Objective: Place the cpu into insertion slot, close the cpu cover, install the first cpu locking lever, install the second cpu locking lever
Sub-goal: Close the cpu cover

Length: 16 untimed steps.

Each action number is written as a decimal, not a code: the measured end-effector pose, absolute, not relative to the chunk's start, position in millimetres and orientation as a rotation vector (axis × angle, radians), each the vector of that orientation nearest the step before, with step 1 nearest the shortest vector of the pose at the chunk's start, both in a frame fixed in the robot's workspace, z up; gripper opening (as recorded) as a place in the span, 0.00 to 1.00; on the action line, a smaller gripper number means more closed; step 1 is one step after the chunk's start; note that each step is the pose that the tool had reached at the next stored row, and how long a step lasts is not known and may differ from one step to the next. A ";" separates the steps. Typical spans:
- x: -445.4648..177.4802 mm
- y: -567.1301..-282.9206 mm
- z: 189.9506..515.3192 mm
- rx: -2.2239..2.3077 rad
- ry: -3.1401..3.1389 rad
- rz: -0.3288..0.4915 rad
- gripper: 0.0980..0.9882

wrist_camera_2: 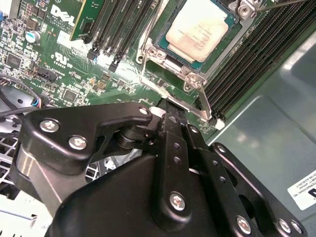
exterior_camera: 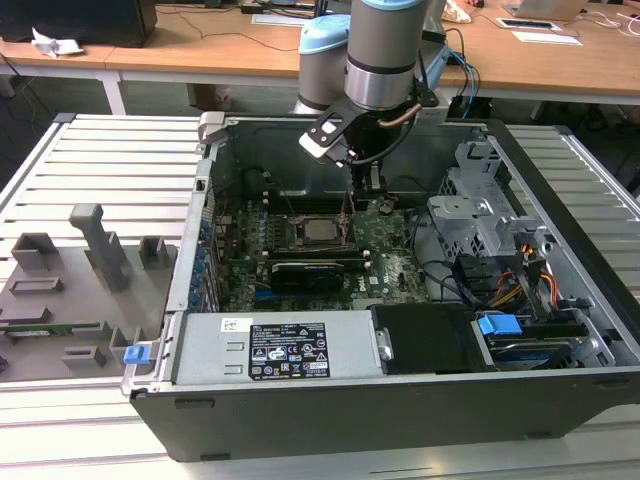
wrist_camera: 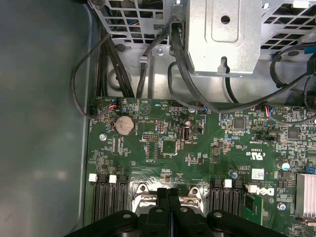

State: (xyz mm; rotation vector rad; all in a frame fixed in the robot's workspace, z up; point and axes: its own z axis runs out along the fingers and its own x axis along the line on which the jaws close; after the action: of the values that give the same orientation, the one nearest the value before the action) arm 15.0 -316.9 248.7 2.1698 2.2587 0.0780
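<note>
The gripper (wrist_camera_2: 166, 107) has its 2 fingers pressed together with nothing between them, its tips right at the raised cpu cover. The cpu (wrist_camera_2: 197, 27) sits in the insertion slot (wrist_camera_2: 173, 63), the cpu cover (wrist_camera_2: 190, 74) standing open beside it, inside the open computer case (exterior_camera: 400, 400).

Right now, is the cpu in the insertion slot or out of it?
In. In the second wrist view the cpu lies flat inside the insertion slot, and the cpu cover stands open beside it.

Arm (exterior_camera: 385, 50): grey tube, pale-blue joint caps (exterior_camera: 322, 35); tool (wrist_camera_2: 168, 106) matte blk w/ silver screws (wrist_camera_2: 177, 201).
</note>
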 end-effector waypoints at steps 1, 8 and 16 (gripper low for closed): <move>14.8 -317.0 248.7 2.170 2.259 0.078 0.01; 13.6 -317.0 248.7 2.170 2.259 0.078 0.01; 7.1 -317.0 248.6 2.170 2.259 0.078 0.01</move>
State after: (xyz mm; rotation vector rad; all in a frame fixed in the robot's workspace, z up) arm 7.1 -317.0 248.6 2.1698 2.2586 0.0780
